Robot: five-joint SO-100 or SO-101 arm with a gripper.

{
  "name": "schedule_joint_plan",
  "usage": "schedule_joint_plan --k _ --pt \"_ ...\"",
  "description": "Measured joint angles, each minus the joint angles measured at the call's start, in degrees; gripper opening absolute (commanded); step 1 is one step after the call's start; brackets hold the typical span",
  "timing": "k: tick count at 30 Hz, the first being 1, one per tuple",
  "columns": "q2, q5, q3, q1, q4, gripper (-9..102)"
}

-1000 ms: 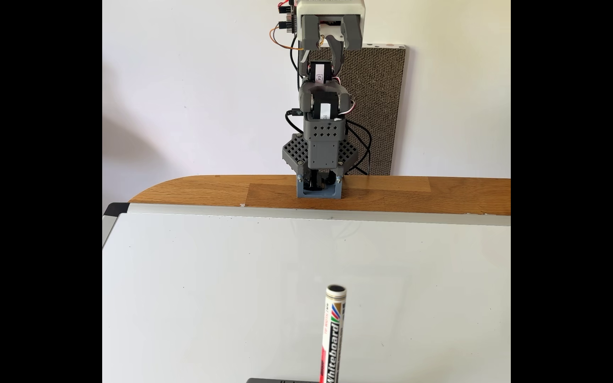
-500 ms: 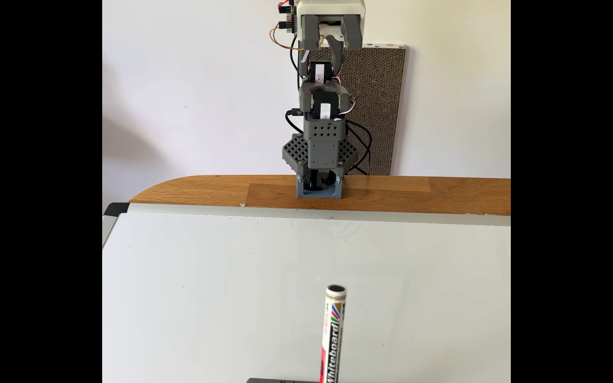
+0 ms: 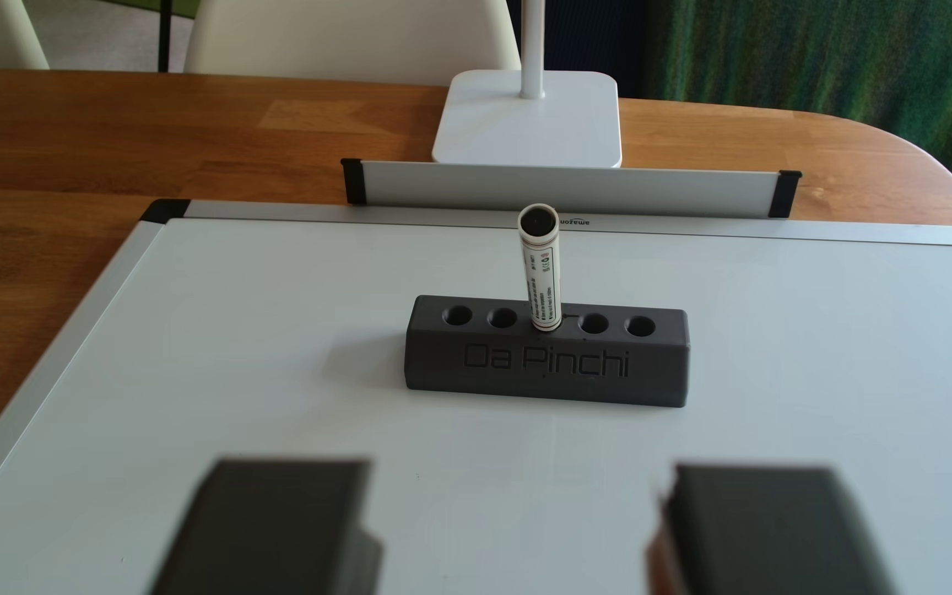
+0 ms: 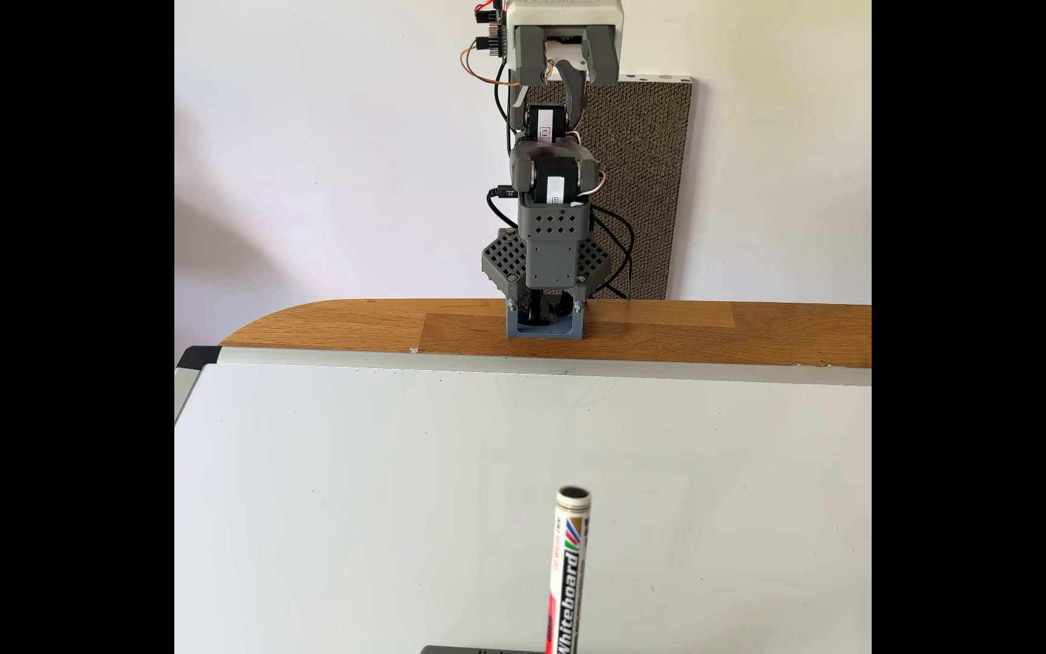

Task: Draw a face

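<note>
Soft daylight is falling evenly; the whiteboard is reflecting faintly. Two dark blocks are blurring at the other view's bottom edge.

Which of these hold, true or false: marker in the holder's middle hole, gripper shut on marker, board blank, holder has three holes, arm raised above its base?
1. The marker stands in the middle hole of the holder. True.
2. The gripper is shut on the marker. False: its fingers stand wide apart with nothing between them, well short of the holder.
3. The board shows no drawn face. True: its white surface looks blank in both views.
4. The holder has three holes. False: four open holes show, plus the one that the marker fills.
5. The arm is raised high above its base. True, in the fixed view.
</note>
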Motion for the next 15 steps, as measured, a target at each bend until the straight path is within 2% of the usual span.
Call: schedule_joint_plan --k 10,15 --pt "-1.14 0.0 0.0 0.0 -0.26 100" --pt "-12.39 0.0 -6.86 0.0 -6.15 100"
